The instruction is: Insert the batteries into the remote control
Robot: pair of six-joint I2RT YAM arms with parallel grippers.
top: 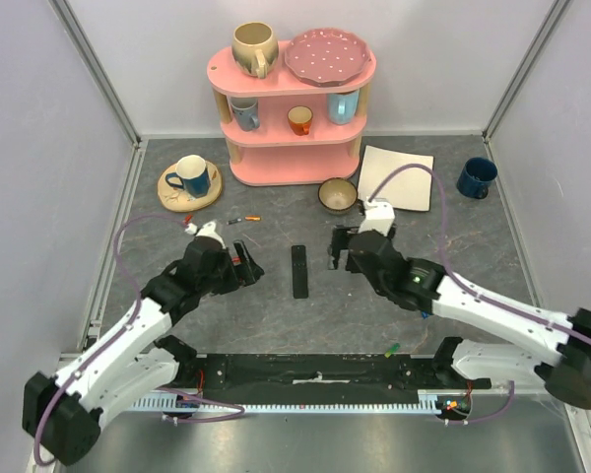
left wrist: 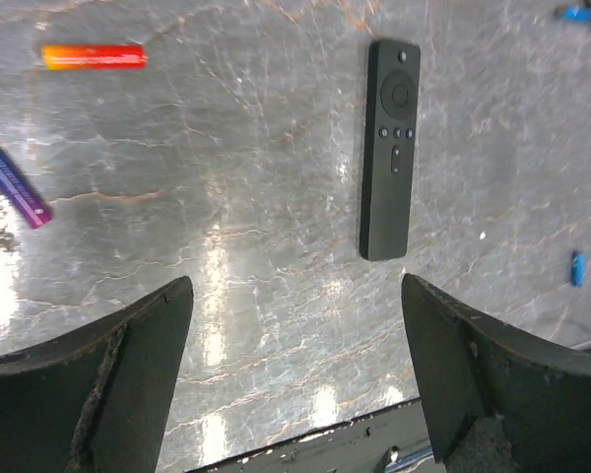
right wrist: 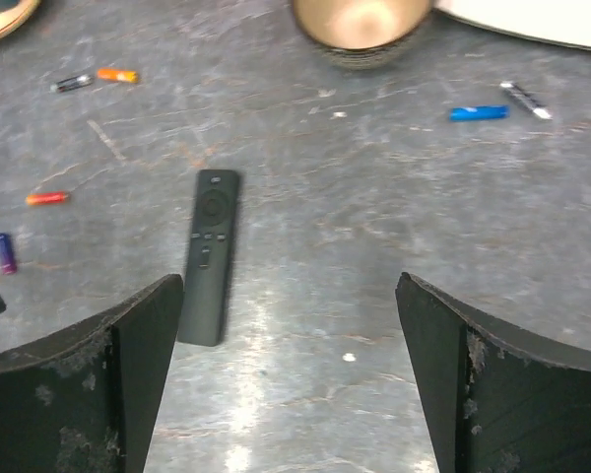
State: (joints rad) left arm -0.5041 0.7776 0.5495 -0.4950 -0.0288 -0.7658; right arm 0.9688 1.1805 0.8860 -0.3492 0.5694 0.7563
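Observation:
The black remote control (top: 298, 271) lies button side up in the middle of the table, between my two grippers. It also shows in the left wrist view (left wrist: 389, 148) and in the right wrist view (right wrist: 211, 256). My left gripper (top: 248, 268) (left wrist: 295, 283) is open and empty just left of it. My right gripper (top: 339, 252) (right wrist: 288, 280) is open and empty just right of it. Loose batteries lie on the table: an orange-red one (left wrist: 94, 56), a purple one (left wrist: 15, 182), a blue one (right wrist: 479, 112) and an orange one (right wrist: 117, 74).
A pink shelf (top: 294, 138) with cups and a plate stands at the back. A blue mug on a wooden coaster (top: 189, 183) is at the back left. A bowl (top: 338, 195), a white napkin (top: 396, 177) and a dark blue cup (top: 476, 177) are at the back right.

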